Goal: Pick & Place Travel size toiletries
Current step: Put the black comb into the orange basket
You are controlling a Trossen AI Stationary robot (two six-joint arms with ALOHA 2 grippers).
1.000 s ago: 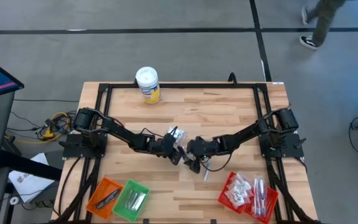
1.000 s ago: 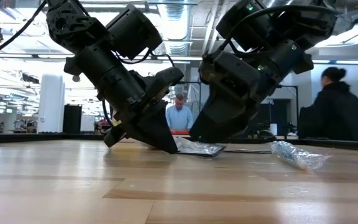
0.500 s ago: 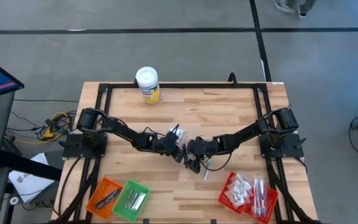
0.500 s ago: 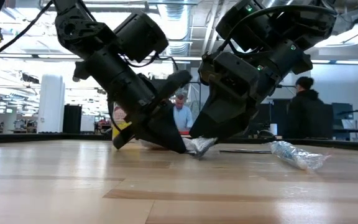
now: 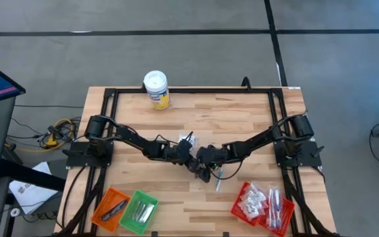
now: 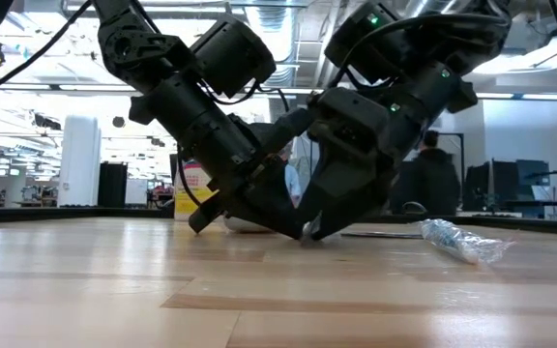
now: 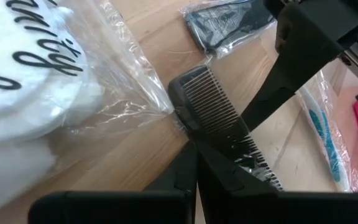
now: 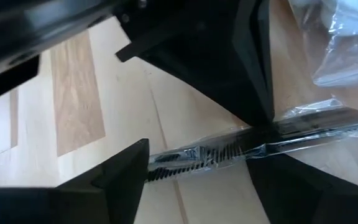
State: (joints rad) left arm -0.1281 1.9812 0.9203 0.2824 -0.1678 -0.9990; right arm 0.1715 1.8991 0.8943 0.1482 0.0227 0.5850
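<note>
From above, both arms reach in to the middle of the wooden table (image 5: 242, 118) and nearly meet. The left gripper (image 5: 188, 157) and the right gripper (image 5: 202, 164) sit just beside each other over a small heap of toiletries: a white sachet (image 5: 184, 141) behind them, a clear-wrapped stick (image 5: 218, 183) just in front. A yellow canister (image 5: 156, 89) with a white lid stands well apart near the far edge. At the near edge sit an orange basket (image 5: 110, 208) and a green basket (image 5: 139, 210) to the left, and red baskets (image 5: 263, 207) to the right, already holding sachets and sticks.

From table height the two grippers lean in toward one another, their bodies blocking whatever lies between them. A crinkled clear wrapper (image 6: 457, 240) lies off to one side. A person (image 6: 431, 184) stands in the room behind.

The left wrist camera shows its fingers clenched on a black comb (image 7: 219, 127) in clear film, with a big white pouch (image 7: 36, 81) with black script beside it, a dark wrapped packet (image 7: 225, 22) farther on, and a blue-and-white wrapped stick (image 7: 322, 137).

The right wrist camera shows a wrapped comb (image 8: 241, 149) lying across the wood between its spread, released fingers (image 8: 104, 180), the other arm's dark body crowding close.
</note>
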